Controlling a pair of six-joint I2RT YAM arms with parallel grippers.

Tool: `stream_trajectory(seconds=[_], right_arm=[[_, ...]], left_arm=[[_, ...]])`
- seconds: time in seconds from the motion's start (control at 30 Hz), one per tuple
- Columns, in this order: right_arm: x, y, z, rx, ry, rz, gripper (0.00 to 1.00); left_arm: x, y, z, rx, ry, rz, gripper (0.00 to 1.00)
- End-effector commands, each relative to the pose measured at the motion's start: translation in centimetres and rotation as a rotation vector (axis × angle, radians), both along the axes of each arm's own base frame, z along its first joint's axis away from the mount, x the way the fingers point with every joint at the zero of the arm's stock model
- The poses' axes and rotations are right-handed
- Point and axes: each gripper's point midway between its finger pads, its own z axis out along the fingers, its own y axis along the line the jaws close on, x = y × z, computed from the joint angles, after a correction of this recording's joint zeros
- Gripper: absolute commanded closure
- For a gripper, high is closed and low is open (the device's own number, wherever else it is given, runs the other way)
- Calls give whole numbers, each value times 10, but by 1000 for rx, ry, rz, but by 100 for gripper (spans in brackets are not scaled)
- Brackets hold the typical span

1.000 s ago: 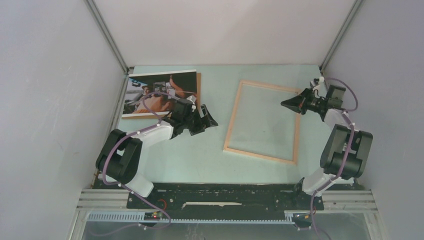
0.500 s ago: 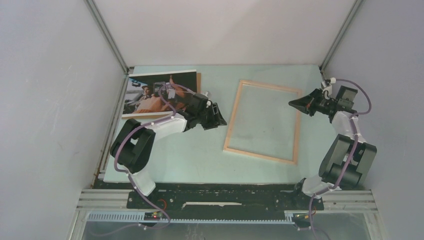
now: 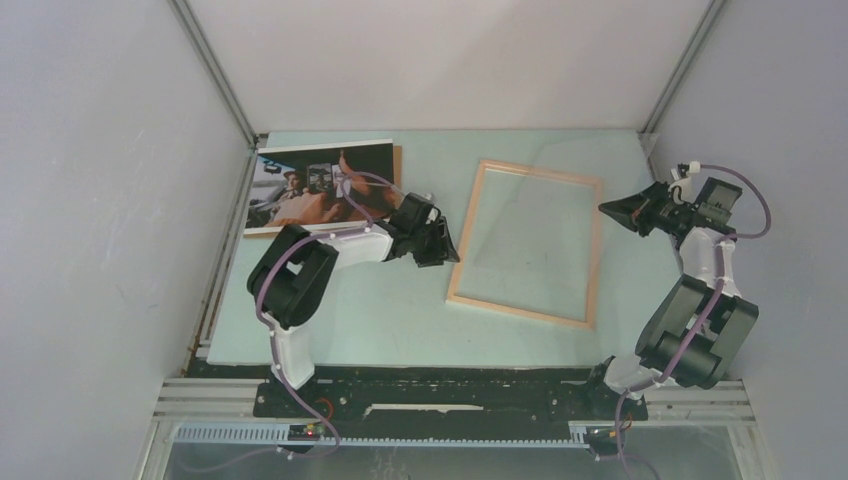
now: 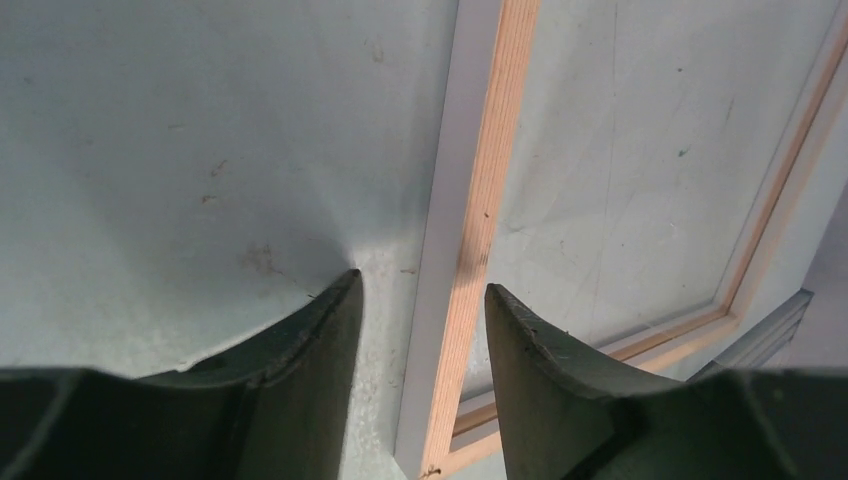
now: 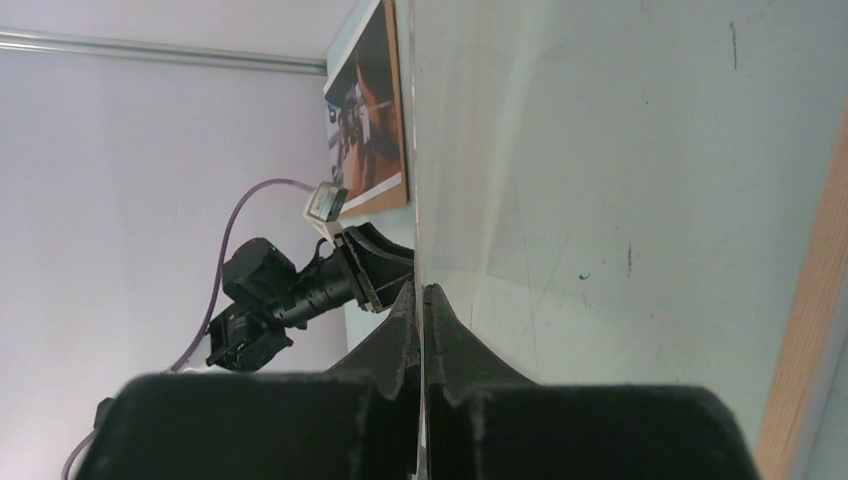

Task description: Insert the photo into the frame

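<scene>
Straddling frame (image 3: 518, 311) left rail with left gripper (image 4: 420, 285), swung over from photo (image 3: 300, 190); jaws half spread, narrowing, no grip yet. Left photo lying behind those jaws on desk (image 3: 380, 300). Moved right gripper (image 3: 604, 209) rightward with thin clear sheet, jaws pressed together. Suggests frame handling first.

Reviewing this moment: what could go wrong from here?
The left hand straddles a rail of the thin light-wood rectangular frame, jaws apart, with one finger nearer the wood. Closing could shove the frame sideways. The shut right hand seems to pinch a thin clear sheet by its edge, and so slight a grip might slip.
</scene>
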Motion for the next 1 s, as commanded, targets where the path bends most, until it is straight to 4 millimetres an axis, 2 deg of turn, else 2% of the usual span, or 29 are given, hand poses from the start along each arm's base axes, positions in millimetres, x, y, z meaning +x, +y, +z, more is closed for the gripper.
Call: stream_trajectory(seconds=[0.0, 0.13, 0.23, 0.47, 0.6, 0.8, 0.97], right_arm=[[1, 7, 26, -51, -91, 44, 100], [2, 15, 26, -46, -94, 72, 100], [2, 23, 27, -43, -100, 95, 100], [1, 47, 32, -48, -119, 165, 100], [-1, 65, 30, -58, -109, 223, 100], [-4, 82, 31, -21, -99, 278, 100], [-4, 108, 26, 20, -89, 367, 100]], left_arm=[[13, -21, 13, -18, -53, -39, 46], [13, -26, 7, -7, -50, -46, 44], [14, -20, -1, 30, -38, -28, 50], [8, 15, -29, 147, 38, 1, 60], [4, 48, -41, 201, 58, 39, 60], [3, 85, -45, 247, 68, 98, 61], [-7, 100, -41, 222, 72, 121, 62]])
